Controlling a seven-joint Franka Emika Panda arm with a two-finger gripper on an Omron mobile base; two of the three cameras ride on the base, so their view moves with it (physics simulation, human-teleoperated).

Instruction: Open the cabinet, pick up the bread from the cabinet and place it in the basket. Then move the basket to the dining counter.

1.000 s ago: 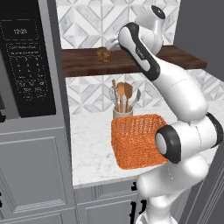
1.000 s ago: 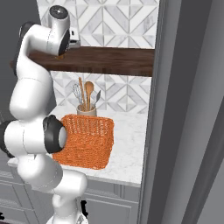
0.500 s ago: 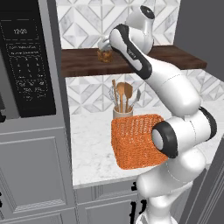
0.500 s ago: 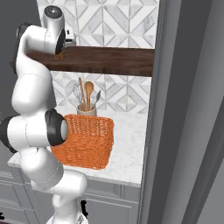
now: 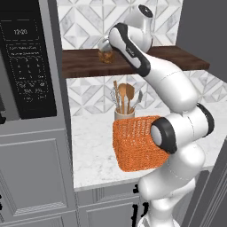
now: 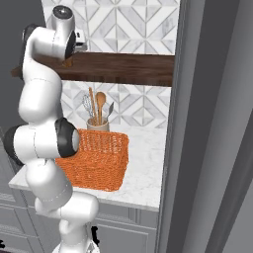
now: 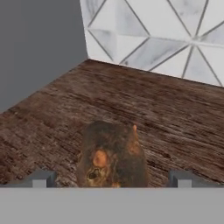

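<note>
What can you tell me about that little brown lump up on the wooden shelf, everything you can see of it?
It is the bread, a small roundish lump with a dark brown crust and golden-orange patches. It sits on the dark wooden shelf, near the tiled back wall and a grey side wall. The gripper has a grey fingertip on each side of it, wide apart, neither one visibly pressing it. In the left base view it shows just under the hand.

Left base view: from behind-left, facing forward and down.
Right base view: from behind-right, same facing.
Shared: wooden shelf [image 5: 133, 62], basket [image 5: 135, 142] on the counter [image 6: 143, 163], tiled backsplash.
Hand view: very near, looking along the shelf at the bread [image 7: 113, 154].
</note>
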